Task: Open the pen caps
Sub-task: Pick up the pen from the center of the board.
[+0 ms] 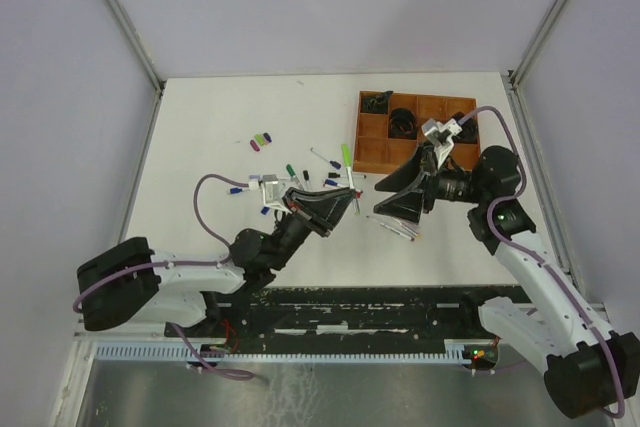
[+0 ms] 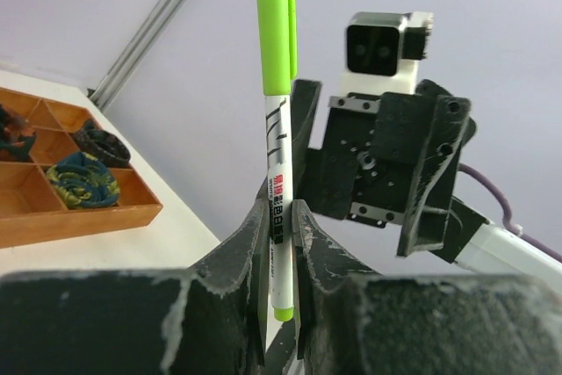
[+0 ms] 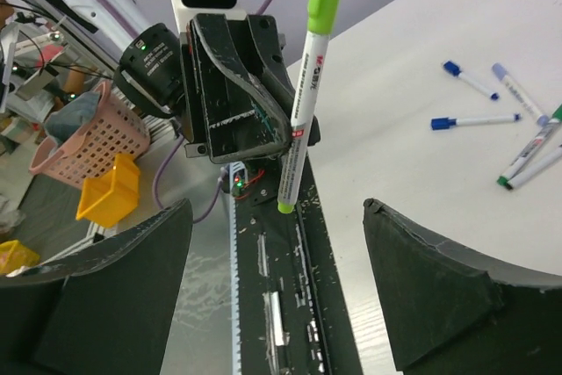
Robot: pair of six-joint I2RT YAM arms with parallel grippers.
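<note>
Left pincer (image 2: 283,213) clamps the lime-capped pen (image 2: 277,142) upright; right pincer (image 3: 277,248) gapes wide, clear of it.

In the right wrist view the green pen (image 3: 303,111) runs past the top edge, and loose pens (image 3: 529,157) at middle right leave the right edge. In the left wrist view that barrel shows along its whole length and the tray (image 2: 88,217) is cut at the left. From above, we find the caps (image 1: 262,140) on the worktop (image 1: 200,127) too small to tell shapes.
</note>
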